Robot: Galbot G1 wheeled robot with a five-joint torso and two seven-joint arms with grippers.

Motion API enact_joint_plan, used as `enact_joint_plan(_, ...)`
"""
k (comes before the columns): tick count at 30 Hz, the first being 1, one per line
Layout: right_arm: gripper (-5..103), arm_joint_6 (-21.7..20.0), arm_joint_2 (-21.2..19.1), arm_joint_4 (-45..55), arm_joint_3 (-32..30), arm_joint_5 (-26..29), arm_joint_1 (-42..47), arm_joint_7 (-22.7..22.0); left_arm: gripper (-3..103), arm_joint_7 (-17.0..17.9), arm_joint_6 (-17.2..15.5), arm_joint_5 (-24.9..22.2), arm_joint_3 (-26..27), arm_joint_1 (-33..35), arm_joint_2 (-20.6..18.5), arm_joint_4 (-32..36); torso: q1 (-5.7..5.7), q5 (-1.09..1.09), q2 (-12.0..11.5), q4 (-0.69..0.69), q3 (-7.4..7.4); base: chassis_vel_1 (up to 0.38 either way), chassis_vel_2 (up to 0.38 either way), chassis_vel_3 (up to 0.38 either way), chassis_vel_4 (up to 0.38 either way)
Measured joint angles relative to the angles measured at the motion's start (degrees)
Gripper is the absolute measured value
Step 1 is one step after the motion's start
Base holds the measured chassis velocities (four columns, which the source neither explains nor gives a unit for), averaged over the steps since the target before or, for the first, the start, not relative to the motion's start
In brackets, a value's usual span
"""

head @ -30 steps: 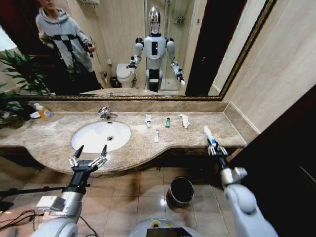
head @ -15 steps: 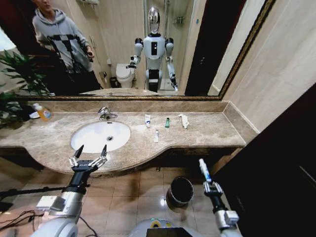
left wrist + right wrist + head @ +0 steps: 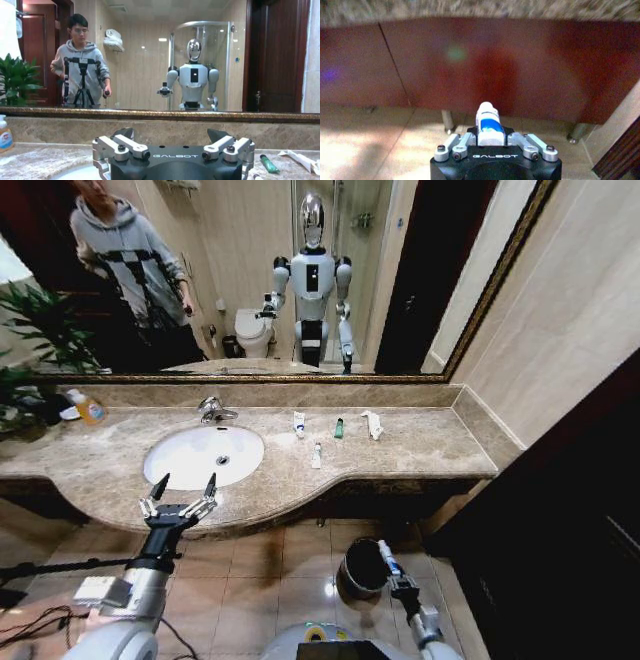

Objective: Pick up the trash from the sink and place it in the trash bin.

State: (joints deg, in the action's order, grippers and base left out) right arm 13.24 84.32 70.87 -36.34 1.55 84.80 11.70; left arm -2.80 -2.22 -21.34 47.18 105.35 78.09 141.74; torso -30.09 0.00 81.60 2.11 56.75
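Observation:
My right gripper [image 3: 398,582] is low beside the counter, shut on a white-and-blue tube [image 3: 386,557] whose tip points over the right rim of the dark round trash bin [image 3: 352,558] on the floor. The right wrist view shows the tube [image 3: 487,120] upright between the fingers of the right gripper [image 3: 489,135]. My left gripper [image 3: 182,491] hangs open at the front edge of the white sink [image 3: 205,455]. On the marble right of the sink lie a white tube [image 3: 299,423], a green bottle [image 3: 339,427], a white wrapper [image 3: 372,424] and a small tube [image 3: 316,455].
A chrome faucet [image 3: 212,410] stands behind the basin and an orange-yellow bottle [image 3: 88,408] at the counter's far left. A dark wood cabinet front [image 3: 485,63] runs under the counter. A dark door panel [image 3: 560,510] is close on the right. The large mirror reflects a person.
My right arm has dropped from the counter's front edge down to the bin, carrying the white-and-blue tube. The left arm has not moved.

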Motion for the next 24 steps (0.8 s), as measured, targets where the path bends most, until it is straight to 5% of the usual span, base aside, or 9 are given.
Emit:
enact_joint_plan(7, 27, 0.75, 0.81, -15.8, -0.17, -6.58, -9.43, 0.03, 100, 0.0, 0.0, 0.0, 0.0, 0.0, 0.0, 0.0, 0.0, 0.01, 0.0, 0.0, 0.0, 0.0, 0.0, 0.0, 0.0)
enact_joint_plan(22, 25, 2.66, 1.23, -29.19, -1.5, -11.09, -18.82, -1.61, 100, 0.0, 0.0, 0.0, 0.0, 0.0, 0.0, 0.0, 0.0, 0.0, 0.0, 0.0, 0.0, 0.0, 0.0, 0.0, 0.0)
enact_joint_plan(24, 36, 2.49, 1.22, -29.18, -1.65, -11.46, -18.77, -1.99, 100, 0.0, 0.0, 0.0, 0.0, 0.0, 0.0, 0.0, 0.0, 0.0, 0.0, 0.0, 0.0, 0.0, 0.0, 0.0, 0.0)
